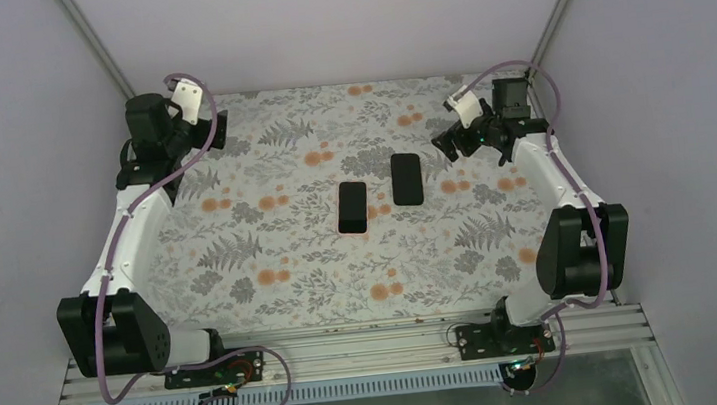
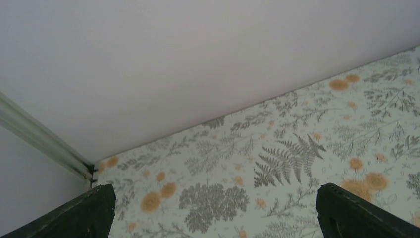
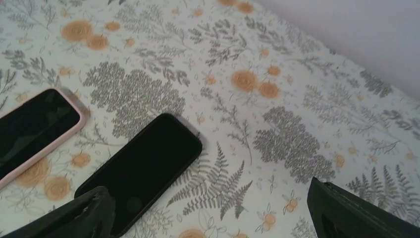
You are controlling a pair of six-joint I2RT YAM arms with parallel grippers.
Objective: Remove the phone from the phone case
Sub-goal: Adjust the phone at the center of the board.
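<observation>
Judging the step: both arms are away from the things and no grip is begun, so I think the approach comes first.
Bench (image 1: 274, 302): flowered surface, with two dark flat things lying near its centre.
Pink case (image 1: 352, 208): at the centre, the nearer of the two, its long side pointing to 12 o'clock. A glossy dark face fills the pink rim. I cannot tell for sure whether this is a phone's screen or the empty inner side.
Black phone (image 1: 406, 178): bare, without rim, just beside the pink case at its 2 o'clock and not touching it. It may be the phone already taken out, or a second one.
Right end effector (image 3: 210, 193): at 2 o'clock of the bench, released, fingers (image 3: 74, 218) wide apart, holding nothing, looking down at both things.
Left end effector (image 2: 213, 218): at 10 o'clock, also released and empty, facing the far wall (image 2: 198, 59).
Doing it well: if a phone sits in the pink case, I would press one long side of the rim down with one end effector and peel a corner off with the other. A corner probably gives way easiest. Keep the fingers off the glass, and do not shove the case into its neighbour.
</observation>
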